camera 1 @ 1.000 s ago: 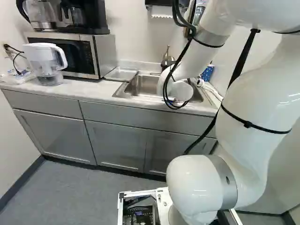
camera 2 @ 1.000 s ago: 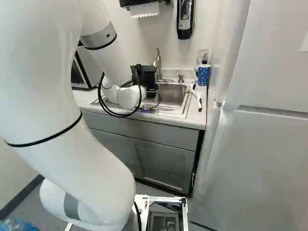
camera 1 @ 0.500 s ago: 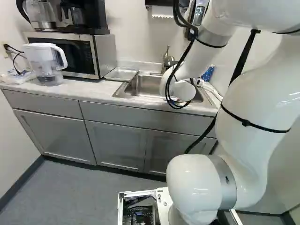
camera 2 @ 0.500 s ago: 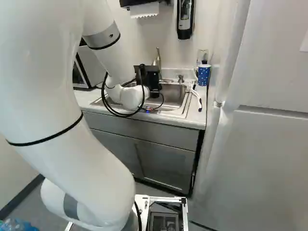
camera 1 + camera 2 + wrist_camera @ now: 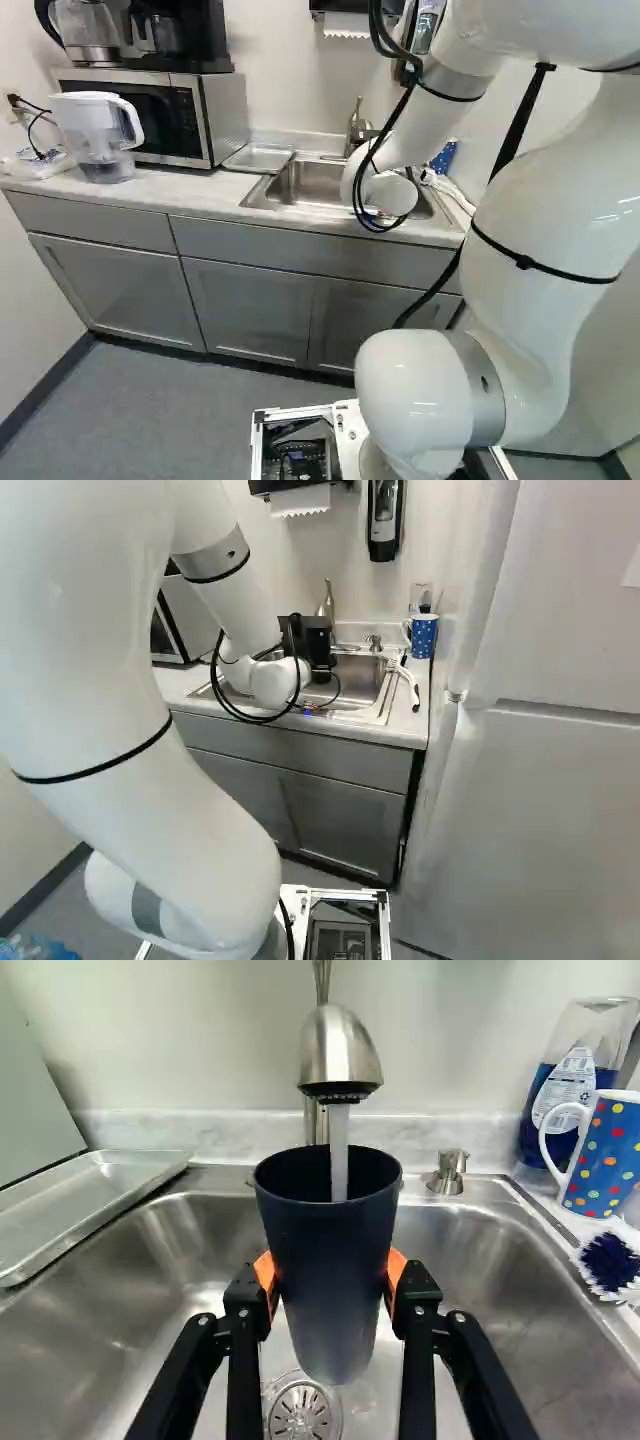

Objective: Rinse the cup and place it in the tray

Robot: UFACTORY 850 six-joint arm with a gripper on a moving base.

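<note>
In the right base view my gripper point(image 5: 318, 648) hangs over the sink, its black body partly behind the wrist; the cup is hidden there. The wrist view has the gripper point(image 5: 330, 1278) shut on a dark blue cup point(image 5: 328, 1295), an orange pad against each side. The cup is upright over the sink basin, its open mouth under the faucet point(image 5: 340, 1055). A stream of water point(image 5: 339, 1150) runs down into it. The metal tray point(image 5: 75, 1210) lies flat on the counter beside the sink, next to the microwave in the left base view.
A polka-dot mug point(image 5: 604, 1155), a soap bottle point(image 5: 570, 1080) and a brush point(image 5: 610, 1260) stand or lie on the sink's other side. The drain point(image 5: 302, 1412) is below the cup. A pitcher point(image 5: 95, 135) and microwave point(image 5: 165, 115) occupy the counter; a tall white door panel point(image 5: 540, 780) rises beside it.
Over the first half second the wrist and gripper shifted a little to the right over the sink in both base views. Since then the arm looks still. The base has not moved.
</note>
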